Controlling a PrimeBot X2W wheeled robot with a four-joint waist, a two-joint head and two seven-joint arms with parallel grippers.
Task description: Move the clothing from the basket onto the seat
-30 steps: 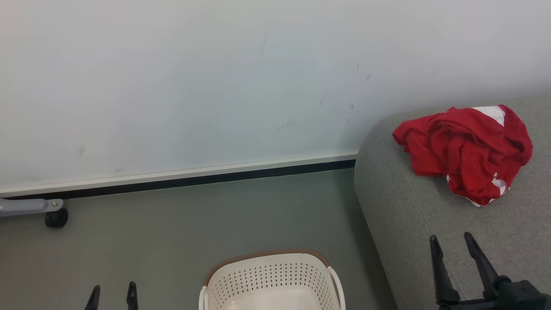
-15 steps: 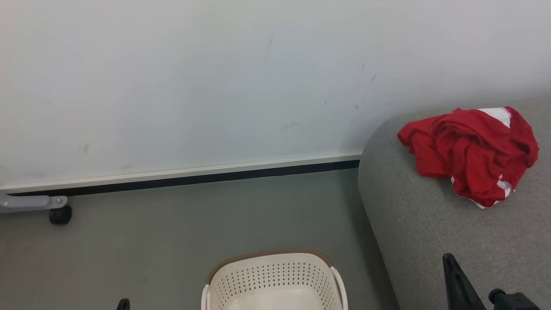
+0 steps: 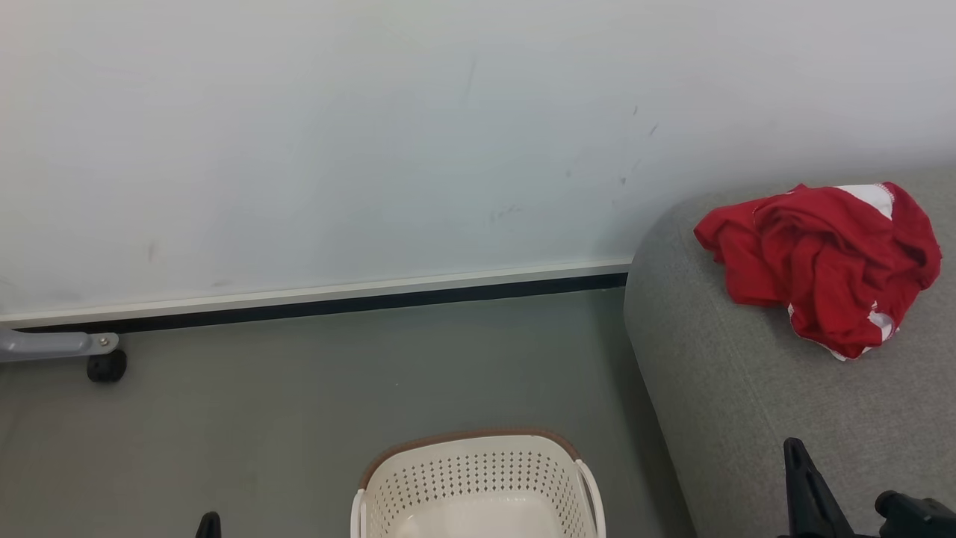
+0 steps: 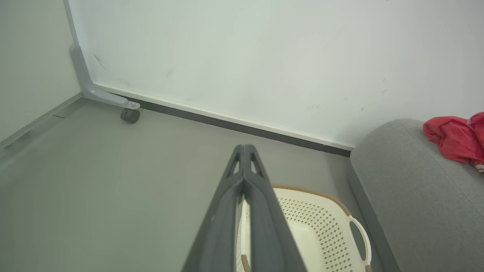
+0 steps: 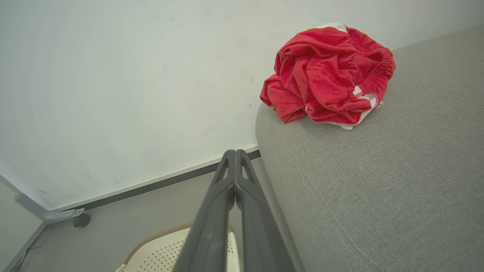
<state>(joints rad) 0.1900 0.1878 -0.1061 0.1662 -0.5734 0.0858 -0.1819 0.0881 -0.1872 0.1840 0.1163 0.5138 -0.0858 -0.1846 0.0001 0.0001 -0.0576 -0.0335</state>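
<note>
The clothing (image 3: pixel 821 261) is a crumpled red heap with white trim lying on the grey seat (image 3: pixel 747 403) near its rounded end by the wall. It also shows in the right wrist view as the clothing (image 5: pixel 329 75) on the seat (image 5: pixel 378 170). On the floor left of the seat stands the cream basket (image 3: pixel 478 478); the part of its inside that shows holds no cloth. My right gripper (image 5: pixel 235 153) is shut on nothing, low over the seat's front (image 3: pixel 803 478). Left of the basket (image 4: pixel 321 226), my left gripper (image 4: pixel 245 149) is shut and empty; its tip (image 3: pixel 209 525) peeks up.
A white wall with a pale skirting and dark strip runs behind. A grey metal leg with a black caster (image 3: pixel 104 366) stands at the far left by the wall. Grey floor (image 3: pixel 373 373) lies between the caster, basket and seat.
Both grippers have gone from open to shut with nothing in them, and both have sunk lower in the head view. The camera has shifted slightly; the clothing has stayed on the seat.
</note>
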